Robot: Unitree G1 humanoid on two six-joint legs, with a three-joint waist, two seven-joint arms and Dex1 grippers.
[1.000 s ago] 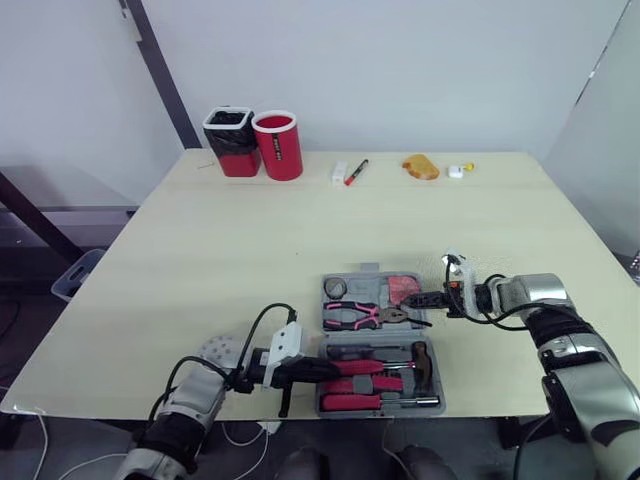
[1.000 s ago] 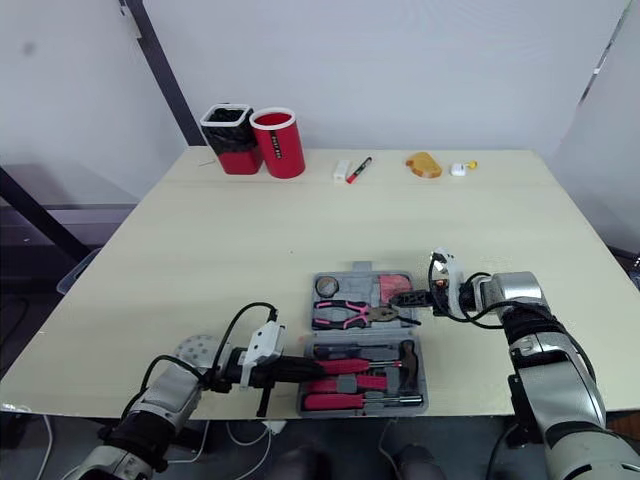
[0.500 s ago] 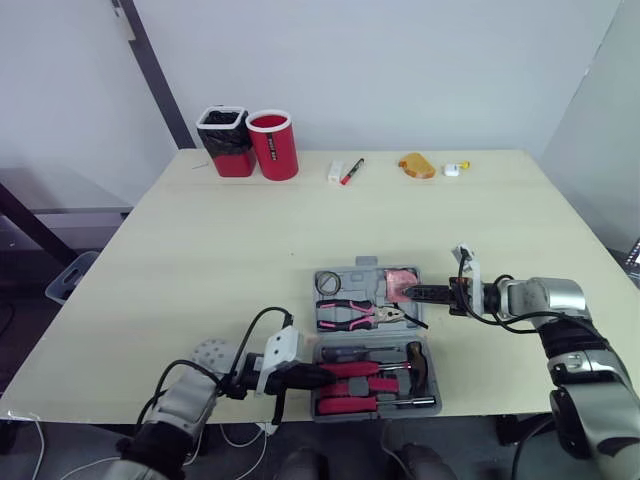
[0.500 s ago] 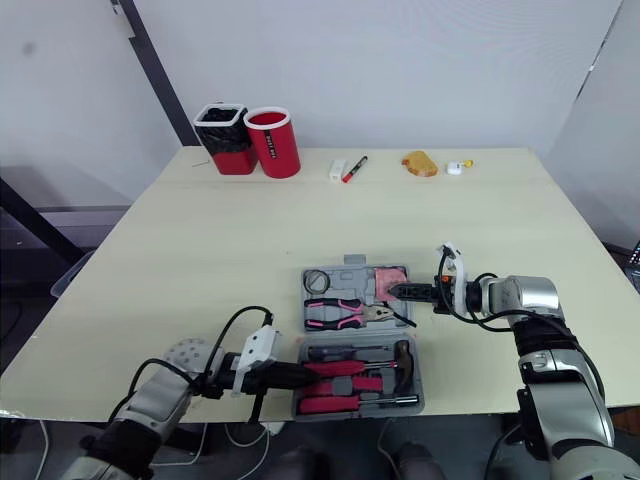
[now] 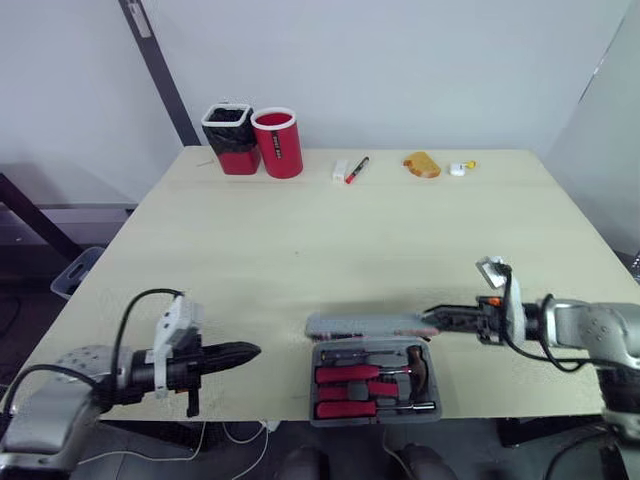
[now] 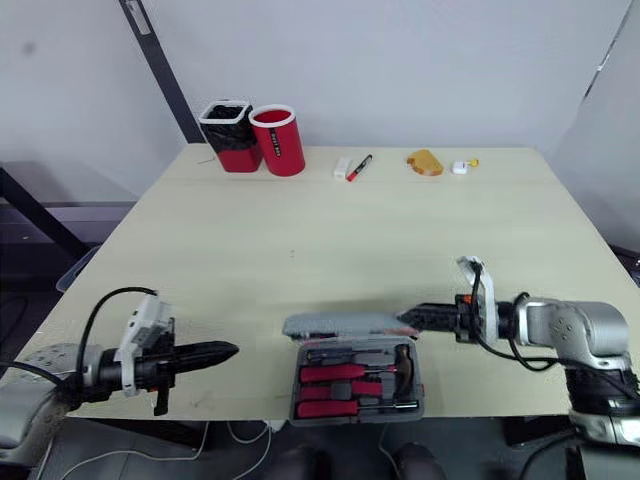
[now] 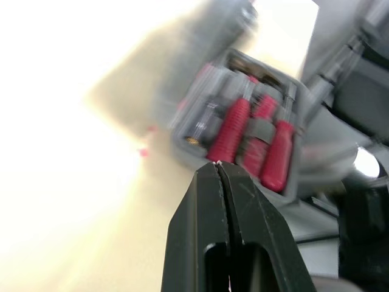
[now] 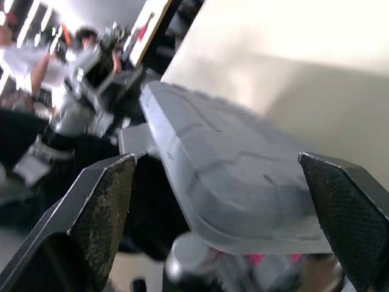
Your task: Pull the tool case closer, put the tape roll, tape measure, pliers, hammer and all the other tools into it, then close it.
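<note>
Right wrist view: right pincer [image 8: 222, 188] straddles case lid [image 8: 200, 146].

Both arms reach inward toward each other, level and low, the left gripper [image 5: 250, 351] with its fingers pressed together, the right gripper [image 5: 434, 320] with its fingers spread wide apart.

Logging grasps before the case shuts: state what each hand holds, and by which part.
Nothing is clamped. The right hand is open, its fingers straddling the raised lid at its right end; the left hand is shut on nothing.
</note>
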